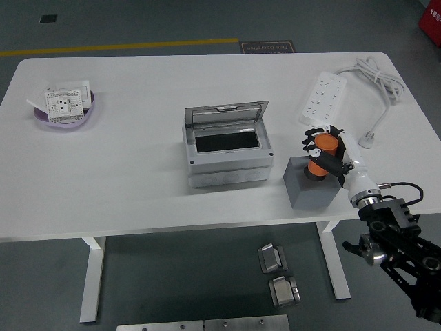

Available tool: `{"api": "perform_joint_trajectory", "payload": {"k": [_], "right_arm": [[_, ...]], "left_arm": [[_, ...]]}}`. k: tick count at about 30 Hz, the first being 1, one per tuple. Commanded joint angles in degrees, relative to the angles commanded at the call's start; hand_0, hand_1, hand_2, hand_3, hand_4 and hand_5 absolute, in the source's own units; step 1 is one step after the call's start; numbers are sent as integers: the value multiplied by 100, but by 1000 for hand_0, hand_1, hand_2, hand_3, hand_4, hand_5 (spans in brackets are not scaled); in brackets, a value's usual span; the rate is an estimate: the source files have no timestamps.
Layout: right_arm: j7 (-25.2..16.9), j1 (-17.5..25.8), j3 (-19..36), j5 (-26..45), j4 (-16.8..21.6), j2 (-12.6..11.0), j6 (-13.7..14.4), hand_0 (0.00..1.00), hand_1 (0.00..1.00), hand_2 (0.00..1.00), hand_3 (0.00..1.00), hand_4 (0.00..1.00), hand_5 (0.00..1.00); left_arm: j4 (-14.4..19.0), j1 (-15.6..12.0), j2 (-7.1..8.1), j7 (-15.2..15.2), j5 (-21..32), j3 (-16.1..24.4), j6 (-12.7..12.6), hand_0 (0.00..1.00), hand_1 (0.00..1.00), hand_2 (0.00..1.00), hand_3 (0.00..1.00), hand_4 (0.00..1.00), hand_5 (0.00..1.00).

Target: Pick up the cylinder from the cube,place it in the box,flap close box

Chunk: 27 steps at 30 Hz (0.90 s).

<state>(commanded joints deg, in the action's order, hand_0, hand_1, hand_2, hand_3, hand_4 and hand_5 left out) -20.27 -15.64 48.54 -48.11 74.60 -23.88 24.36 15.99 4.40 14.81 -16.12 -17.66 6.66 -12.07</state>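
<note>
Our right hand [325,153] has its fingers [313,146] wrapped around the orange cylinder [321,157], which sits at the top of the grey cube [310,187], near the table's [138,179] front right edge. From this view we cannot tell whether the cylinder's base is touching the cube's top or just clear of it; it looks tilted a little in the grasp. Our left hand is out of view.

The grey box [226,148] stands just to the left of the cube, its flap lid [227,112] raised at the back and the dark opening [227,141] facing up.

To do this step well, we judge that we should lift straight up first, so the cylinder's lower edge does not drag on the cube and nudge it toward the table edge. We keep the grip firm, since a smooth round body can slip when it hangs tilted. Then we carry it left, high enough to pass the box's near wall, and bring it over the middle of the opening before lowering. The upright lid is close behind that opening, so we stay in front of it to avoid knocking it shut early.
</note>
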Motion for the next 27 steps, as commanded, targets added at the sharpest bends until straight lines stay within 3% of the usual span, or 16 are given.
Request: {"api": "perform_joint_trajectory", "payload": {"k": [7,13,14,19,20,25,26,27], "right_arm": [[367,-359,-239,-717,429,-64,395,543,257,376,244,2,2],[709,-991,-845,-1434,265,78,925,536,263,379,244,2,2],[738,-1072,-915,-1496,227,104,976,283,247,382,244,2,2],[993,-1521,-1341,-1865,-18,255,1108,283,247,382,244,2,2],[1047,-1603,-1422,-1927,-62,281,1106,115,208,376,239,2,2],[1311,-1958,-1843,-2140,-249,397,988,115,208,376,239,2,2],[1363,-2015,-1918,-2165,-272,415,946,12,164,349,231,2,2],[1420,-2071,-1995,-2186,-290,434,890,12,164,349,231,2,2]], "left_arm": [[-14,-28,8,1,63,-97,-5,661,656,589,619,610,329],[-26,-51,4,1,115,-162,-10,661,657,588,619,611,329],[-28,-54,4,1,122,-168,-10,660,657,588,619,608,332],[-40,-74,12,-1,186,-235,-14,660,657,588,619,608,332],[-43,-75,14,0,199,-248,-16,660,657,588,619,607,334],[-48,-73,26,2,218,-270,-20,660,657,588,619,607,334],[-48,-71,26,2,219,-271,-20,660,656,587,619,604,340],[-48,-69,27,2,219,-273,-20,660,656,587,619,604,340]]}}
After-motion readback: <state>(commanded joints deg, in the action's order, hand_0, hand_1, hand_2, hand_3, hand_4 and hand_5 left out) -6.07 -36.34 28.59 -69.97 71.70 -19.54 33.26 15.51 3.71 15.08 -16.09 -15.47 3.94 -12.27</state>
